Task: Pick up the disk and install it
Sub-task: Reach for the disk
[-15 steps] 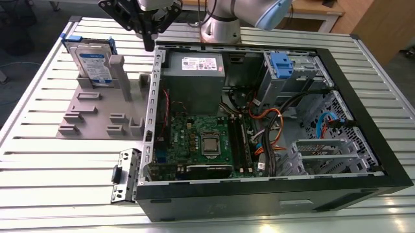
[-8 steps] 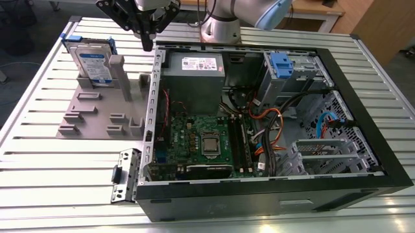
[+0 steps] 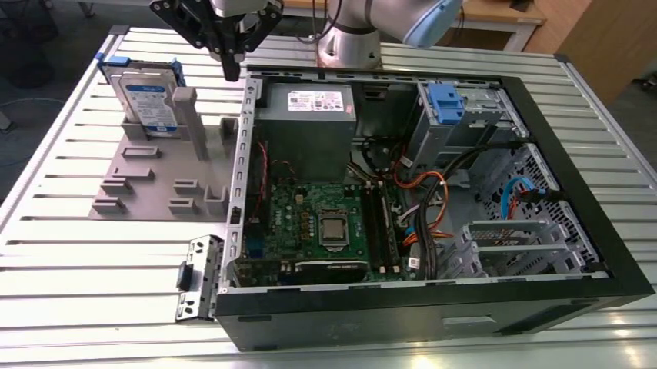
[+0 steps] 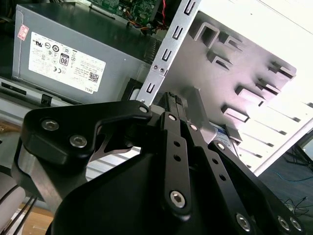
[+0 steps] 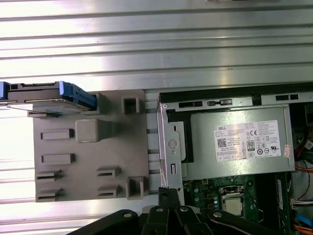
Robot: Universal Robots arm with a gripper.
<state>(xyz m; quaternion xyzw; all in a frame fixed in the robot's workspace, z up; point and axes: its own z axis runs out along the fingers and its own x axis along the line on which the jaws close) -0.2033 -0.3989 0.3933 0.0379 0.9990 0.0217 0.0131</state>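
The disk (image 3: 150, 98) stands on edge in its blue bracket, slotted into the grey holder (image 3: 144, 181) on the counter (image 3: 72, 261), at about ten o'clock of the open computer case (image 3: 411, 323) in the exterior view. The pincer (image 3: 232, 71) hangs at the disk's three o'clock, apart from it. Its fingers are together and hold nothing, above the case's rim beside the grey power supply (image 3: 306, 134).

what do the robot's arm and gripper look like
The arm is rounded silver-grey metal tubing with a pale blue joint cap. The gripper is matte black, built from flat angular linkage plates pinned with silver hex-head bolts, narrowing to a slim tip.
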